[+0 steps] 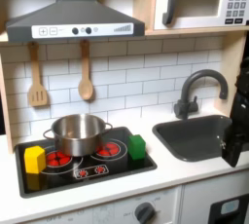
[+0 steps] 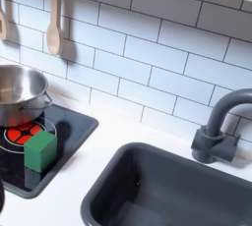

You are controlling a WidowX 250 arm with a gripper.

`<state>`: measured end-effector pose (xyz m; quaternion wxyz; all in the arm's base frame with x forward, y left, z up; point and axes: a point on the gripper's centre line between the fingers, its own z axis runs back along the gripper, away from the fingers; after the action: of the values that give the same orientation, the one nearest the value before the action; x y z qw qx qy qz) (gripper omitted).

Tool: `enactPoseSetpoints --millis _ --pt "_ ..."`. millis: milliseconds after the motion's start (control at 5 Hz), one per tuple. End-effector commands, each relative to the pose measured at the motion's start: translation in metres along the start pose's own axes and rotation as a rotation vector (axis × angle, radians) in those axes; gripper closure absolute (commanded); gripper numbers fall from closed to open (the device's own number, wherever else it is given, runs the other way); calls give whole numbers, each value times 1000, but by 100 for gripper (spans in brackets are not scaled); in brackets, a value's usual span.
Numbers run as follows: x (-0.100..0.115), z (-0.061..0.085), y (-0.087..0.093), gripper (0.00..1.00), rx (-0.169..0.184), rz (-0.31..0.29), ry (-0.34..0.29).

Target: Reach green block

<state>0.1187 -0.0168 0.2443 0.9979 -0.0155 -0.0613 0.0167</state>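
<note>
The green block (image 1: 138, 147) is a small bright cube on the right edge of the black stovetop (image 1: 117, 167), beside a red burner. In the second exterior view the green block (image 2: 40, 151) stands on the stovetop (image 2: 69, 132) near its corner, in front of the pot. My gripper (image 1: 234, 153) hangs as a dark shape at the first exterior view's right edge, over the right side of the sink and far from the block. Its fingers are too dark and cropped to read.
A steel pot (image 1: 78, 132) (image 2: 15, 92) sits at the back of the stovetop. A yellow block (image 1: 35, 158) stands at the stovetop's left end. The dark sink (image 1: 185, 142) (image 2: 148, 205) and faucet (image 1: 197, 90) (image 2: 222, 127) lie between gripper and block. Wooden utensils (image 1: 86, 72) hang on the tiled wall.
</note>
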Motion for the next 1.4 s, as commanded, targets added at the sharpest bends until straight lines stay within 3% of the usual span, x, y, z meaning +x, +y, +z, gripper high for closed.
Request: enactPoseSetpoints --millis 0,600,1200 --pt "0 0 0 0 0 0 0" --pt "44 -14 -9 0 -5 33 0" --pt "86 -22 23 0 29 67 -21"
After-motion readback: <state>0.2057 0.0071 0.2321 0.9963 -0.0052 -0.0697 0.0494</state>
